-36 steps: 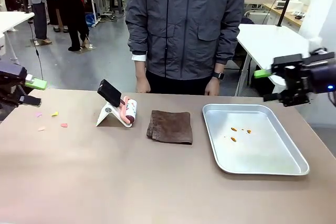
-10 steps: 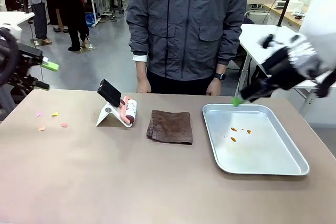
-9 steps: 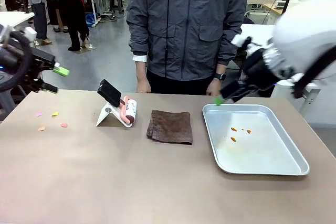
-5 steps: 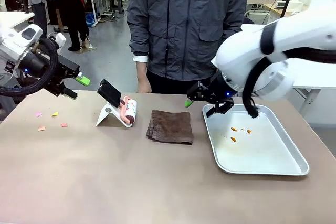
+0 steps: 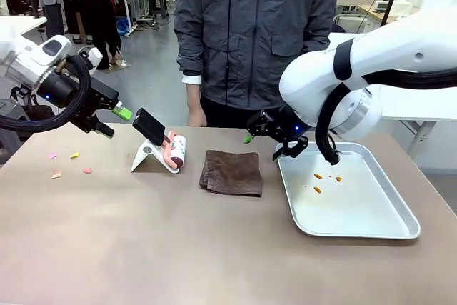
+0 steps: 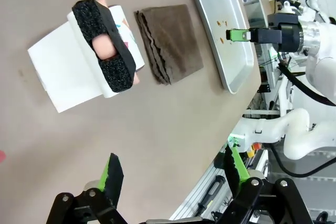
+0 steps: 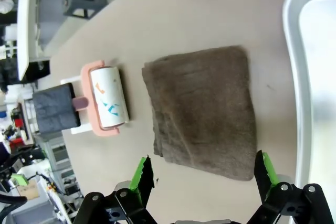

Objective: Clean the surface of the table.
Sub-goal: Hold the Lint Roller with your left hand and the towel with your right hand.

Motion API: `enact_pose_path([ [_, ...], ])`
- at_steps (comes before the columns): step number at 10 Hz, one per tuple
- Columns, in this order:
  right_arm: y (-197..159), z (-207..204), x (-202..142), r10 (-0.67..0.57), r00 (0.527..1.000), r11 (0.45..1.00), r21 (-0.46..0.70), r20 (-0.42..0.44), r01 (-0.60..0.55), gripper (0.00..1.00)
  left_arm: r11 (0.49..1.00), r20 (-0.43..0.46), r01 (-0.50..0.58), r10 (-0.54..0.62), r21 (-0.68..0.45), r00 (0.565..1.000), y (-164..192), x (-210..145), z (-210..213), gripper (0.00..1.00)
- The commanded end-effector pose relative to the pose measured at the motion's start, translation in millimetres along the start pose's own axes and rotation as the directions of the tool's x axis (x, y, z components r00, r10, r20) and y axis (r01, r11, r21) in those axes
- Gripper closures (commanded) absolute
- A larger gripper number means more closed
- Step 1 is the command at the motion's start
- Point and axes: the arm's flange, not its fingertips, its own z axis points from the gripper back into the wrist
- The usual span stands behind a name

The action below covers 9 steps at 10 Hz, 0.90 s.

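On table (image 5: 143,248), one cloth (image 5: 231,172), one tray (image 5: 357,208)

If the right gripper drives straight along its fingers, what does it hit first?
Likely the folded brown cloth, centred between the open fingers of the right gripper; height above it unclear.

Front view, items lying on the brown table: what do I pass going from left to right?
On the table: coloured paper scraps → lint roller on its white stand → folded brown cloth → metal tray with a few orange bits.
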Motion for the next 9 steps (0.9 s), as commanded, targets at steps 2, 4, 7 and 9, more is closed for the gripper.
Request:
enact_pose_path([
  [2, 0.1, 0.5, 0.2, -0.002, 1.000, 1.000, 0.001, 0.009, 0.002, 0.00, 1.000, 0.010, 0.002, -0.002, 0.000, 1.000, 5.2, -1.6, 6.5, 0.00],
  [4, 0.0, 0.0, 0.0, 0.000, 1.000, 1.000, 0.000, 0.000, 0.000, 0.00, 1.000, 0.007, -0.005, 0.005, 0.002, 1.000, 3.1, -0.6, 3.4, 0.00],
  [7, 28.6, -36.4, 11.0, 0.100, 0.992, 0.989, -0.099, -0.083, -0.108, 0.00, 0.982, -0.026, -0.175, 0.174, -0.067, 0.984, 10.8, 43.1, -3.7, 0.00],
  [9, 33.3, -53.4, 16.8, 0.115, 0.985, 0.984, -0.124, -0.127, -0.131, 0.00, 0.970, 0.011, -0.242, 0.241, 0.018, 0.970, 16.3, 56.1, -15.9, 0.00],
])
